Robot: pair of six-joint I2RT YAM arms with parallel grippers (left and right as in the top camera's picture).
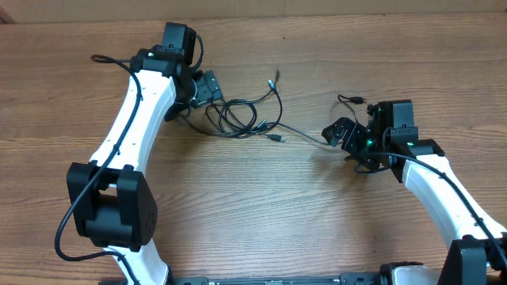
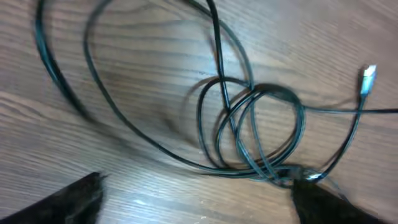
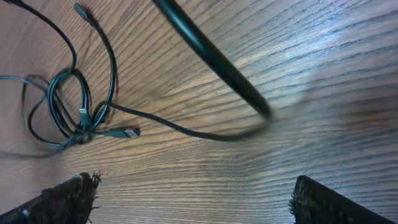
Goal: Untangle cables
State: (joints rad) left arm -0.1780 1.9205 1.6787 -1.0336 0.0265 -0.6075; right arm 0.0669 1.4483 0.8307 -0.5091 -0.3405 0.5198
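The cables (image 1: 242, 119) are thin black cords lying in a loose knot of loops on the wooden table, left of centre. One strand (image 1: 305, 133) runs right toward my right gripper (image 1: 342, 132). My left gripper (image 1: 207, 89) hovers at the knot's upper left. In the left wrist view the looped cables (image 2: 249, 124) lie ahead of my left gripper (image 2: 196, 199), which is open and empty; its right fingertip (image 2: 323, 202) is at the knot's edge. My right gripper (image 3: 196, 199) is open over bare wood. The cables (image 3: 68, 106) lie far left, and a strand (image 3: 186, 130) trails toward it.
A silver-tipped plug (image 2: 368, 79) lies beside the loops. Another plug (image 3: 127, 132) rests on the wood near the knot. A blurred thick black cord (image 3: 211, 56) crosses close to the right wrist camera. A short cord end (image 1: 352, 99) lies behind the right gripper.
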